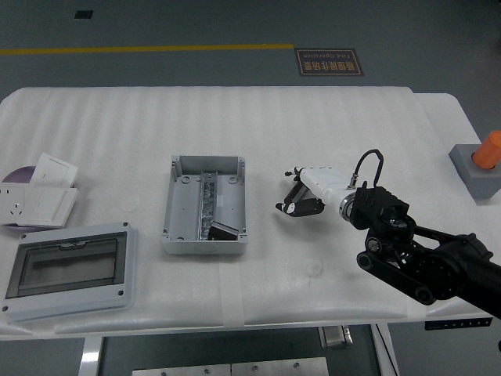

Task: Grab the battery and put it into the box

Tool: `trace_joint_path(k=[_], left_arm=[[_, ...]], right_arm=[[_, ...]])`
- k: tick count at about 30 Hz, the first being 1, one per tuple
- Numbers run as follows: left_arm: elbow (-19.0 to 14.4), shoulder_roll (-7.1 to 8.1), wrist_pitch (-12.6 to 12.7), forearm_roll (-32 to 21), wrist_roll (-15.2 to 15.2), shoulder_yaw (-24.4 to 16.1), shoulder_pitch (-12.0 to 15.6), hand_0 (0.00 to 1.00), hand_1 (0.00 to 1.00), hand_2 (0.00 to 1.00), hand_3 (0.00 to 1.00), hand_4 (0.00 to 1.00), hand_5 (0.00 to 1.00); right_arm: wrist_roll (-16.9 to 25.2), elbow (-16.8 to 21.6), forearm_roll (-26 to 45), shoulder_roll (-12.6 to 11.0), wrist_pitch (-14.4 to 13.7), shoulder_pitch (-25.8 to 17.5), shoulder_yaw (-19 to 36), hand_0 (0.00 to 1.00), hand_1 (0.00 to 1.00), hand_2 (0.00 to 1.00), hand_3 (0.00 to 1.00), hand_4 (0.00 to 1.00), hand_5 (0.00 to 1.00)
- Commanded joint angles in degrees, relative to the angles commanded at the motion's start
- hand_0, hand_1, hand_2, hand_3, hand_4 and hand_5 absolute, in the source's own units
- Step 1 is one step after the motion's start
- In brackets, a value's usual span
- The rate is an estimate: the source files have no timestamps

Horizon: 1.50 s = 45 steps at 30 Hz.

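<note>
Right hand [301, 200] open, empty; battery [223, 232] lies in junction box [205, 205] to its left. I'd lift clear, avoiding the box.

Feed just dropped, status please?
Right hand empty, fingers open, right of open grey plastic box. Small black battery inside box. Nothing in the way.

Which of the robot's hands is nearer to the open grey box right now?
Right. The right hand hangs over the table just right of the grey box, apart from it, fingers open and holding nothing. The left hand is not in view.
</note>
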Motion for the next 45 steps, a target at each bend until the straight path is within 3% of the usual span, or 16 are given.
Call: trace_joint_path(k=[15, 16, 21, 22, 27, 28, 34, 35, 40, 41, 45], left_arm=[[0.00, 0.03, 0.19, -1.04, -0.62, 0.74, -0.23, 0.631, 0.669, 0.561, 0.529, 0.464, 0.473], [0.01, 0.03, 0.19, -1.04, -0.64, 0.73, -0.23, 0.631, 0.669, 0.562, 0.530, 0.457, 0.482], [0.03, 0.03, 0.24, -1.14, -0.75, 0.76, -0.20, 0.631, 0.669, 0.562, 0.530, 0.457, 0.482], [0.03, 0.03, 0.26, -1.14, -0.78, 0.76, -0.21, 0.631, 0.669, 0.564, 0.531, 0.457, 0.487], [0.04, 0.03, 0.40, -1.45, -1.08, 1.12, -0.30, 0.631, 0.669, 0.564, 0.531, 0.457, 0.487], [0.03, 0.03, 0.45, -1.56, -1.16, 1.24, -0.30, 0.630, 0.669, 0.565, 0.532, 0.457, 0.491], [0.01, 0.03, 0.54, -1.97, -1.50, 1.73, -0.29, 0.630, 0.669, 0.565, 0.532, 0.457, 0.491], [0.01, 0.03, 0.54, -1.99, -1.52, 1.77, -0.29, 0.627, 0.670, 0.568, 0.532, 0.456, 0.497], [0.02, 0.02, 0.58, -2.11, -1.65, 1.86, -0.30, 0.627, 0.670, 0.568, 0.532, 0.456, 0.497], [0.02, 0.01, 0.58, -2.12, -1.67, 1.87, -0.30, 0.620, 0.671, 0.572, 0.533, 0.461, 0.512], [0.01, -0.01, 0.62, -2.09, -1.73, 1.90, -0.35, 0.620, 0.671, 0.572, 0.533, 0.461, 0.512]], right_arm=[[0.62, 0.52, -0.52, -0.70, -1.69, -0.62, -1.21, 0.771, 0.776, 0.769, 0.910, 0.800, 0.594], [0.64, 0.57, -0.61, -0.69, -1.85, -0.63, -1.32, 0.611, 0.742, 0.757, 0.903, 0.640, 0.405], [0.75, 0.70, -0.99, -0.74, -2.40, -0.71, -1.79, 0.611, 0.742, 0.757, 0.903, 0.640, 0.405], [0.78, 0.70, -1.07, -0.77, -2.49, -0.72, -1.90, 0.375, 0.679, 0.743, 0.878, 0.557, 0.325], [0.99, 0.56, -1.40, -0.89, -2.88, -0.72, -2.37, 0.375, 0.679, 0.743, 0.878, 0.557, 0.325], [1.04, 0.52, -1.46, -0.92, -2.94, -0.73, -2.45, 0.324, 0.655, 0.736, 0.852, 0.480, 0.260], [1.44, 0.40, -1.82, -1.07, -3.37, -0.82, -2.80, 0.324, 0.655, 0.736, 0.852, 0.480, 0.260], [1.50, 0.38, -1.81, -1.07, -3.45, -0.83, -2.84, 0.291, 0.638, 0.730, 0.820, 0.413, 0.202], [1.71, 0.29, -1.78, -1.11, -3.92, -0.88, -3.04, 0.291, 0.638, 0.730, 0.820, 0.413, 0.202], [1.76, 0.28, -1.76, -1.12, -4.01, -0.87, -3.06, 0.272, 0.608, 0.716, 0.801, 0.271, 0.093], [1.91, 0.33, -1.73, -1.17, -4.39, -0.87, -3.07, 0.272, 0.608, 0.716, 0.801, 0.271, 0.093]])
